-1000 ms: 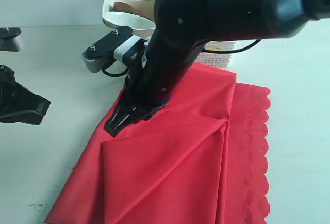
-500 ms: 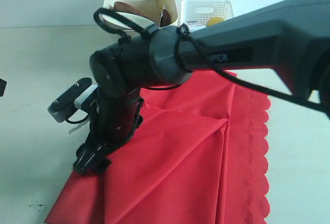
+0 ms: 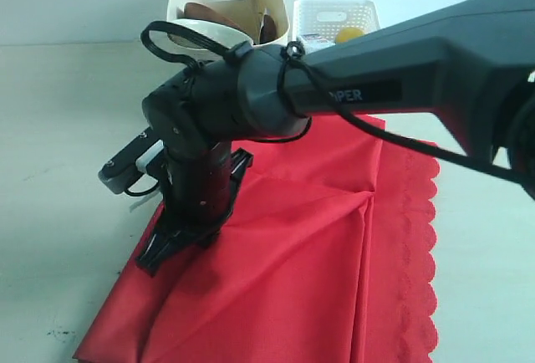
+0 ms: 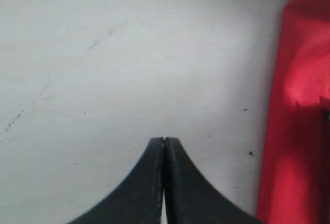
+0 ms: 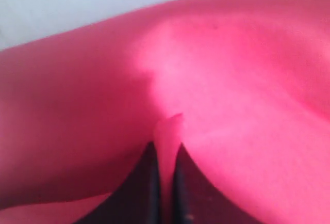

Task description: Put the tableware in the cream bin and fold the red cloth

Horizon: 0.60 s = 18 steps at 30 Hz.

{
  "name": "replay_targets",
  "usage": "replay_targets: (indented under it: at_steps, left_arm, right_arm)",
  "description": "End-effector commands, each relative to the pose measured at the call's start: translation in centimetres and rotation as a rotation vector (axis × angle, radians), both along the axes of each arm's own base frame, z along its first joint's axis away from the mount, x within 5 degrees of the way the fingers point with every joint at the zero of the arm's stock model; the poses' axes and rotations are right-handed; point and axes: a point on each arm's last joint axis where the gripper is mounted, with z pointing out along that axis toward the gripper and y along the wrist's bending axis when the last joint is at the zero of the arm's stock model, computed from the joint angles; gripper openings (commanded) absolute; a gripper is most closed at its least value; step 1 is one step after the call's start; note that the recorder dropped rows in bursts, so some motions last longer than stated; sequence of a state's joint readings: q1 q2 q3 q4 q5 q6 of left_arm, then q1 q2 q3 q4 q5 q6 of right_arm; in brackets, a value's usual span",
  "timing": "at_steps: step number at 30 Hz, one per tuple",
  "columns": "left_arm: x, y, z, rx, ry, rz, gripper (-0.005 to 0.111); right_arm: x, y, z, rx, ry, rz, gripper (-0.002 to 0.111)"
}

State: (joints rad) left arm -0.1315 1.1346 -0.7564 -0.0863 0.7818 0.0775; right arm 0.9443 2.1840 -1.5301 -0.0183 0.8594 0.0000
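Note:
The red cloth [image 3: 318,263] lies partly folded on the table, its scalloped edge on the right. My right gripper [image 3: 156,256] reaches across to the cloth's left edge. In the right wrist view the right gripper [image 5: 165,146] is shut on a pinched ridge of the cloth [image 5: 232,79]. The left gripper [image 4: 164,140] is shut and empty over bare table, with the cloth [image 4: 299,105] beside it; it is out of the exterior view. The cream bin [image 3: 272,3] stands at the back and holds the brown plate [image 3: 209,12] and a pale bowl [image 3: 201,27]. The other tableware is hidden.
A white lattice basket [image 3: 322,16] with something yellow in it stands right of the cream bin. The right arm's dark body [image 3: 376,87] spans the scene above the cloth. Pale tabletop [image 3: 58,171] stretches left of the cloth.
The right gripper swept down and left along the cloth's left edge, then drew back slightly. The folded flap near the front is still there. The left arm has left the exterior view.

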Motion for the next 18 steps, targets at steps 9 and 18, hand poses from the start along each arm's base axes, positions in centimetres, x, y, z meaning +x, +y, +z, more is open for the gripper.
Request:
replay_targets:
  at_steps: [9, 18]
  left_arm:
    - [-0.1, 0.1, 0.1, 0.003, -0.013, 0.0, 0.002]
    - [-0.2, -0.1, 0.1, -0.027, -0.005, 0.009, 0.002]
  right_arm:
    - [-4.1, -5.8, 7.6, 0.114, -0.042, -0.139, 0.0]
    - [-8.6, -11.9, 2.6, 0.036, 0.043, -0.33, 0.002]
